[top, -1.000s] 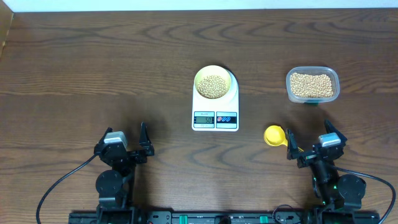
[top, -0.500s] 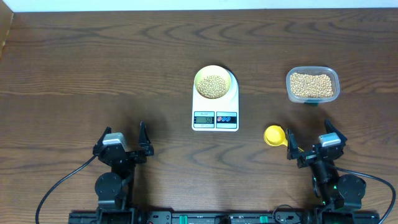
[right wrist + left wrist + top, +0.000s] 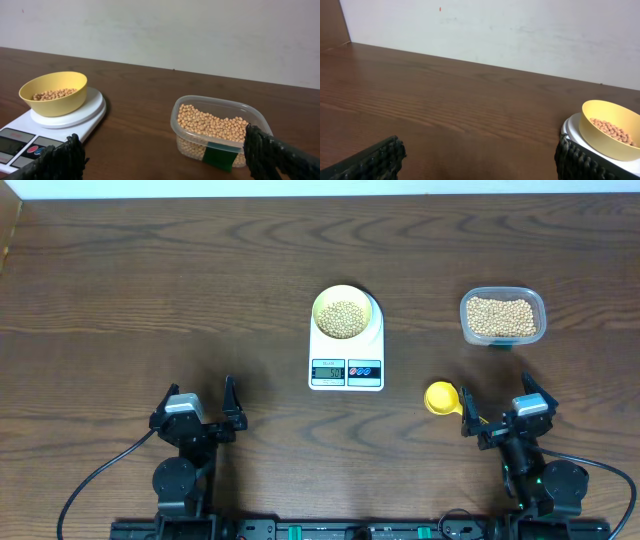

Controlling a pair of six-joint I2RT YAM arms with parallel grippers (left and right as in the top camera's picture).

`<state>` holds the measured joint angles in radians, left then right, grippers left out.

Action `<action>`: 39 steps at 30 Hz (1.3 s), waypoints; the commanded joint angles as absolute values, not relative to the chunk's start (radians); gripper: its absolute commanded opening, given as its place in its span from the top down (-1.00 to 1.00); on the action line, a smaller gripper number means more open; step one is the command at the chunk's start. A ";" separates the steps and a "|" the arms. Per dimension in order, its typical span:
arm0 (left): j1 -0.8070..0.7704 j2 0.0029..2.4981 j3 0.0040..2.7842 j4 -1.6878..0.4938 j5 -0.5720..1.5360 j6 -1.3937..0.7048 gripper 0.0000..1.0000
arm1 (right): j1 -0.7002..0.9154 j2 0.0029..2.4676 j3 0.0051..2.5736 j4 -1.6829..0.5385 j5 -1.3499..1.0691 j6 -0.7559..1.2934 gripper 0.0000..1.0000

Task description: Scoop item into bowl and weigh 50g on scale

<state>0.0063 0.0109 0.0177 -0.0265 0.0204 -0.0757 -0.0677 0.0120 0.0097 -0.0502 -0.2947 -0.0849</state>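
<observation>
A pale yellow bowl [image 3: 344,314] holding tan beans [image 3: 344,317] stands on the white scale [image 3: 372,340], whose dark display [image 3: 328,371] faces the near edge. The bowl [image 3: 54,92] and scale [image 3: 30,135] also show at the left of the right wrist view, and the bowl [image 3: 614,129] at the right of the left wrist view. My left gripper [image 3: 200,406] rests open near the front left, nothing between its fingers [image 3: 375,161]. My right gripper [image 3: 497,406] stands open at the front right, empty, with the yellow scoop [image 3: 442,397] lying just left of it.
A clear plastic container [image 3: 503,317] full of beans sits at the back right, seen close in the right wrist view as the container [image 3: 217,129] with a green label. A pale wall runs behind the table's far edge.
</observation>
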 commanded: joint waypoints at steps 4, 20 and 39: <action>0.010 0.001 0.005 -0.071 0.007 -0.076 -0.96 | -0.009 0.005 0.006 -0.049 -0.291 -0.091 -0.99; 0.010 0.002 0.005 -0.071 0.007 -0.076 -0.96 | 0.017 0.005 0.006 -0.049 -0.291 -0.091 -0.98; 0.010 0.004 0.005 -0.071 0.007 -0.077 -0.96 | -0.012 0.005 0.006 -0.049 -0.291 -0.091 -0.99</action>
<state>0.0063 0.0109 0.0177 -0.0265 0.0204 -0.0753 -0.0063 0.0120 0.0097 -0.0486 -0.2943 -0.0849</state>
